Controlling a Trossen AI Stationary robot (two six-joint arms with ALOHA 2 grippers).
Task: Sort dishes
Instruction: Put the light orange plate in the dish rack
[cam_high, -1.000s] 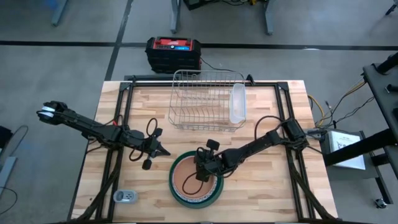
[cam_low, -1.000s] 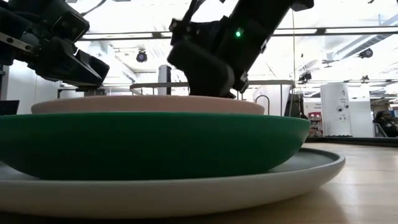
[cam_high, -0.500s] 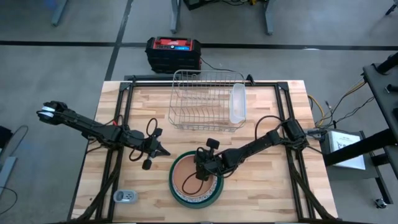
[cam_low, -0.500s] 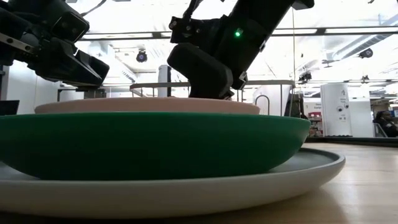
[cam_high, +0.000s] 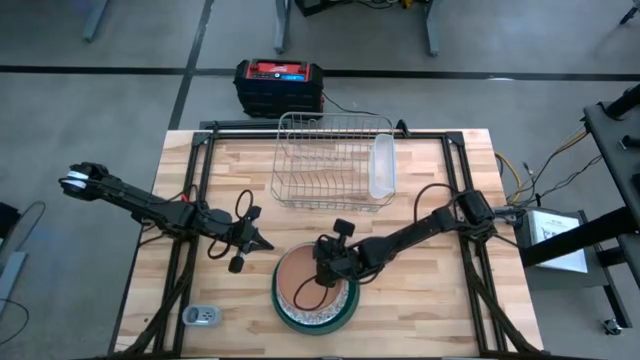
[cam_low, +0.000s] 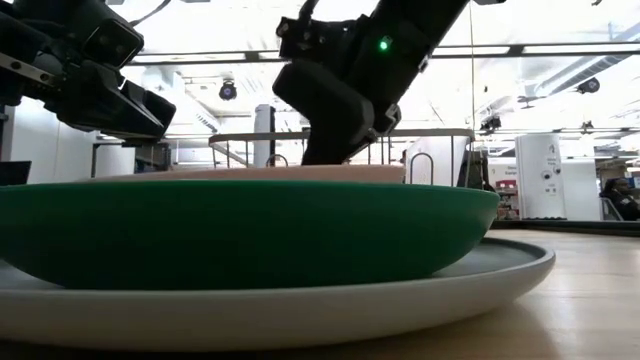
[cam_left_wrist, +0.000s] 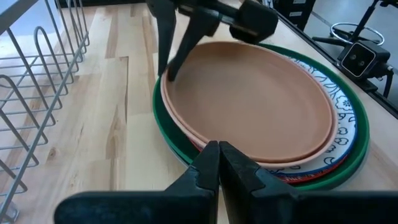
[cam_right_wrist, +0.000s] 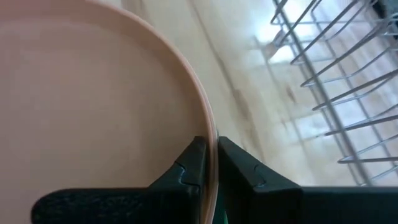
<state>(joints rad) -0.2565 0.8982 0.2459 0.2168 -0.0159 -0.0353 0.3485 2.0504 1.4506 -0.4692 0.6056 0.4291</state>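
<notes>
The dishes are stacked near the table's front middle. A pale grey plate (cam_low: 300, 310) lies at the bottom, with a dark green one (cam_low: 240, 235) on it. Above those are a blue-and-white patterned plate (cam_left_wrist: 339, 124) and a terracotta-pink plate (cam_left_wrist: 298, 163). A second pink plate (cam_high: 312, 285) lies on top. My right gripper (cam_high: 323, 262) is shut on the top pink plate at the stack's far edge. My left gripper (cam_high: 257, 241) is shut and empty, just left of the stack, pointing at it. My right gripper pinches the top pink plate's rim (cam_right_wrist: 210, 134) at its far edge between its two fingers, one over the plate's inside and one outside. The fingers come from above, slanting down from the right. The plate's far rim is raised slightly, and its near part rests on the stack.
A silver wire rack (cam_high: 330, 160) stands at the back middle, with a clear oblong tub (cam_high: 382, 165) at its right end. A small grey object (cam_high: 202, 316) lies at the near left corner. Bare wood lies left and right of the stack.
My right gripper has risen a little and tipped, now shut on the top pink plate. The plate's far rim has come up and the plate has tilted, while its near part has stayed on the stack.
</notes>
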